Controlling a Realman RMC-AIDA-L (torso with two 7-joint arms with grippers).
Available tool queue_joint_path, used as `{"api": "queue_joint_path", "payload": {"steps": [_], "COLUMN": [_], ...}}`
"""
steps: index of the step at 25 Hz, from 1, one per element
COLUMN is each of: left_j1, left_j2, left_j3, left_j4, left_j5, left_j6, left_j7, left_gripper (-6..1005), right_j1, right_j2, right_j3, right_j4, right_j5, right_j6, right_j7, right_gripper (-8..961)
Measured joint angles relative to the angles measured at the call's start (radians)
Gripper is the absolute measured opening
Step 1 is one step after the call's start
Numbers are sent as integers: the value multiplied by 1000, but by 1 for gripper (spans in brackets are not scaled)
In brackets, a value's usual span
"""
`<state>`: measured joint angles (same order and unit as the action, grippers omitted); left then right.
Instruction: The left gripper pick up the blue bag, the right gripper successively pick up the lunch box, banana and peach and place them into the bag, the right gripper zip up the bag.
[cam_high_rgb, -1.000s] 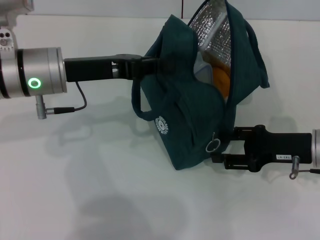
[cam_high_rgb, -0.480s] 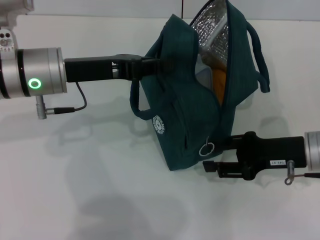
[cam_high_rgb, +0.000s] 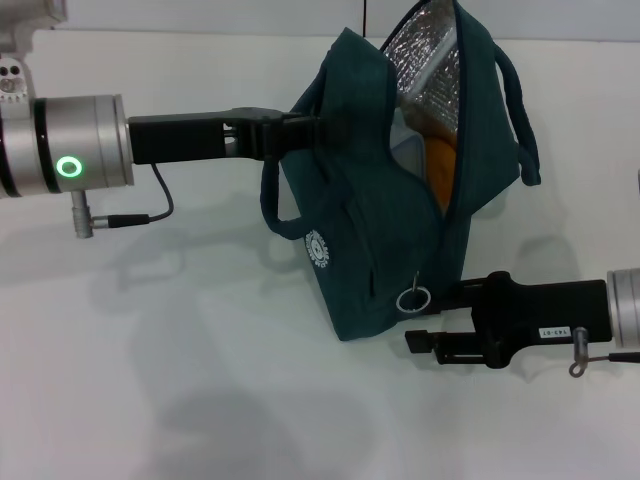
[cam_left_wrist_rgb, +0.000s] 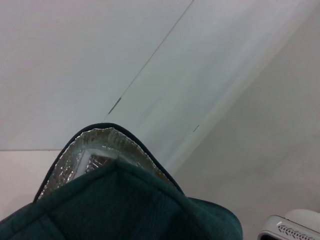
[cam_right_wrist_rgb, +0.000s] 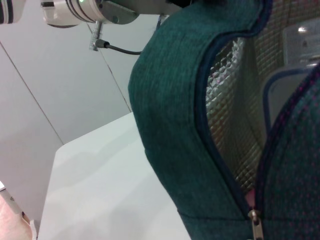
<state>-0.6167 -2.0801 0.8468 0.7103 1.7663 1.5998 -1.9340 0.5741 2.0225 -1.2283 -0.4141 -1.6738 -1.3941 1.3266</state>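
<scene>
The blue bag (cam_high_rgb: 385, 215) stands tilted on the table, its mouth gaping to show silver lining (cam_high_rgb: 425, 55). My left gripper (cam_high_rgb: 292, 128) reaches in from the left and is shut on the bag's upper rim. Inside, the peach (cam_high_rgb: 440, 165) lies beside the pale lunch box (cam_high_rgb: 405, 150), whose blue rim (cam_right_wrist_rgb: 270, 100) also shows in the right wrist view. The banana is hidden. My right gripper (cam_high_rgb: 430, 318) sits at the bag's lower right end, open, its fingers apart just behind the metal zipper ring (cam_high_rgb: 413, 300). The zipper pull (cam_right_wrist_rgb: 256, 225) is close to the right wrist camera.
A rope handle (cam_high_rgb: 515, 110) droops over the bag's right side and another loops on its left (cam_high_rgb: 272, 205). The white table (cam_high_rgb: 200, 380) stretches below and to the left. A cable (cam_high_rgb: 150, 215) hangs from the left wrist.
My right gripper has slid left and slightly down along the bag's lower end. The bag's bottom and zipper ring swung a little left. The left arm has held still.
</scene>
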Motion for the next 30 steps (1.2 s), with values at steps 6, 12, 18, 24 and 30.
{"api": "queue_joint_path", "payload": {"steps": [6, 12, 18, 24, 30], "left_j1": [0, 0, 2, 3, 2], "left_j2": [-1, -2, -2, -3, -3], "left_j3": [1, 2, 2, 2, 3], "left_j4": [2, 0, 0, 0, 0], "left_j5": [-1, -1, -1, -2, -3], "left_j6": [0, 0, 0, 0, 0], "left_j7": [2, 3, 3, 3, 3], "left_gripper": [53, 53, 54, 54, 53], "right_j1": [9, 13, 12, 12, 25], "right_j2": [5, 5, 5, 5, 5], "right_j3": [-8, -9, -20, -30, -50], "right_j4": [0, 0, 0, 1, 2], "right_j5": [2, 15, 38, 42, 44], "right_j6": [-4, -30, -16, 0, 13], "right_j7": [0, 3, 3, 1, 3], "right_gripper": [541, 509, 477, 445, 413]}}
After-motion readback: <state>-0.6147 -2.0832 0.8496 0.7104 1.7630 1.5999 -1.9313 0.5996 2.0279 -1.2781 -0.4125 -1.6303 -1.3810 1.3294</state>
